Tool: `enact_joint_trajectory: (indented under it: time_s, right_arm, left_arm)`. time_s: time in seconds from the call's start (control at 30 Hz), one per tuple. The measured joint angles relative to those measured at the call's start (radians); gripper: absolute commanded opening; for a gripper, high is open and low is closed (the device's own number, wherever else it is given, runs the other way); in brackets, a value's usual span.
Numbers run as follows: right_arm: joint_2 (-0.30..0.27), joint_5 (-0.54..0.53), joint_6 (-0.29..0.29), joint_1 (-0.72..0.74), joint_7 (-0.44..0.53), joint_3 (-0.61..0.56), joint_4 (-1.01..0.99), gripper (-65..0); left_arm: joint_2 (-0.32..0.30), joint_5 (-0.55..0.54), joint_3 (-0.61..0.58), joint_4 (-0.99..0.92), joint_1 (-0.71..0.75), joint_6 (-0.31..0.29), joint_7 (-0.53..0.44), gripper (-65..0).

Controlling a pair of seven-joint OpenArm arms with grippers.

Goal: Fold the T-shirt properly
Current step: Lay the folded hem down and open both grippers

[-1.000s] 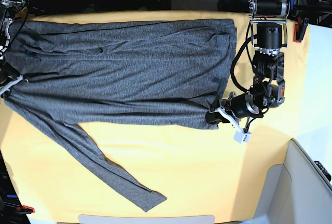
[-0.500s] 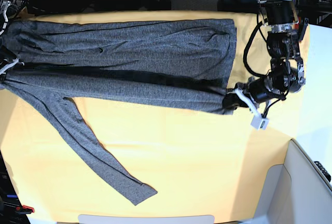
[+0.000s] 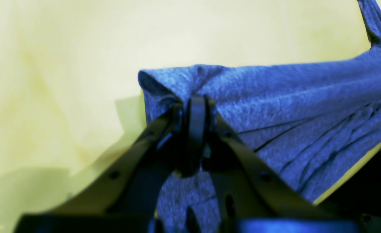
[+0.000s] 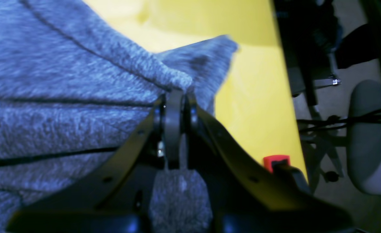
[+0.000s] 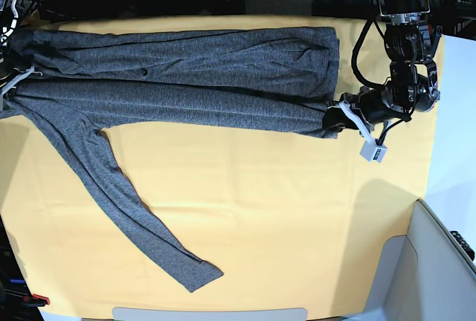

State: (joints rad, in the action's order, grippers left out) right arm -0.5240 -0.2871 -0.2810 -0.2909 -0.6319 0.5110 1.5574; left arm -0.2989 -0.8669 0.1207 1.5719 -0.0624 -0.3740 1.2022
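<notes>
Shirt lies across far half of yellow cloth, stretched lengthwise between the two arms. Near long edge is lifted and doubled toward far edge, so the body reads as a narrow band w/ a dark crease running along it. One sleeve hangs free of the band, trailing diagonally toward near edge of cloth, cuff flat.

L gripper: clenched on shirt corner at base view's right end. L wrist view shows jaws pinched together w/ fabric bunched over the tips; pleats fan away from the pinch. Corner held above cloth, shadow beneath.

R gripper: clenched on shirt at opposite end, base view's left edge, partly cut by frame. R wrist view: jaws tight together, a fold of knit gripped, small flap sticking out past tips. Red clip beside cloth edge.
</notes>
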Motion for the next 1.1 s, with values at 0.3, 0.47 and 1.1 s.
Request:
enact_joint_trajectory:
  time_s: [0.3, 0.47, 1.1]
  right_arm:
    - [-0.002, -0.001, 0.000, 0.003, 0.006, -0.004, -0.009, -64.7]
    - [-0.010, 0.010, 0.006, 0.005, -0.089, -0.037, -0.056, -46.7]
    - [-0.002, 0.061, 0.005, 0.106, -0.116, 0.101, 0.057, -7.2]
  left_arm:
    - [0.000, 0.000, -0.001, 0.001, 0.059, 0.000, -0.002, -64.8]
    - [-0.003, 0.000, -0.025, -0.017, 0.071, 0.001, -0.002, -55.5]
    - [-0.056, 0.007, 0.062, 0.108, 0.049, -0.005, 0.077, -37.3]
